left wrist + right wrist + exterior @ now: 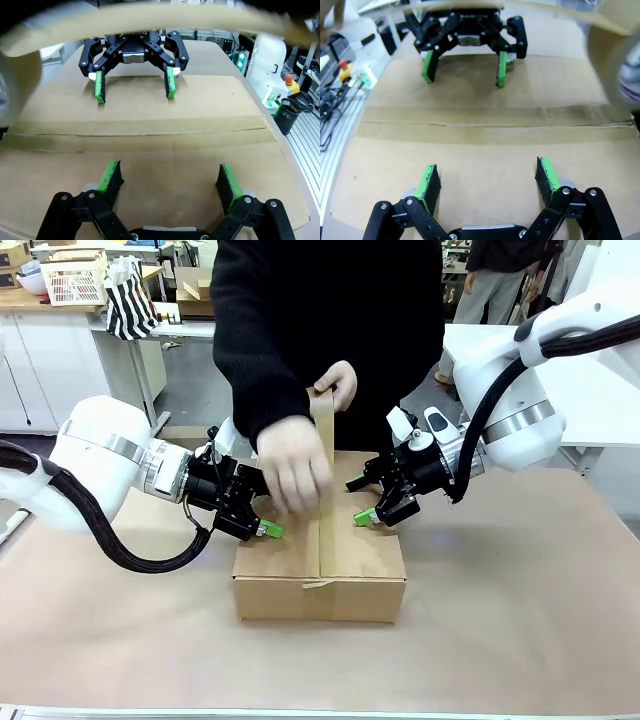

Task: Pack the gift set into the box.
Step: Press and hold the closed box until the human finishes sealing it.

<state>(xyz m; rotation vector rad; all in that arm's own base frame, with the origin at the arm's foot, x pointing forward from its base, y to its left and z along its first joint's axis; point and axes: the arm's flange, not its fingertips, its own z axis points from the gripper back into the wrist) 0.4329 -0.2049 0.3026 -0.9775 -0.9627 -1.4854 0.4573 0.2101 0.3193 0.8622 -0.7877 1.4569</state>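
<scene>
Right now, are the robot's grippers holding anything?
No. The left gripper and the right gripper are both open, pads down on the box's closed flaps, one each side of the seam. The person's hands hold the tape strip.

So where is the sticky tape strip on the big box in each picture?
Front view: the tape strip runs down the middle of the box.
Left wrist view: a band across the middle.
Right wrist view: a band across the middle.
Shared landmark: the left claw.

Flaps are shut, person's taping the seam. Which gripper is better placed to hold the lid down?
Neither clearly: left gripper and right gripper, both open, press the box flaps either side of the tape strip.
</scene>
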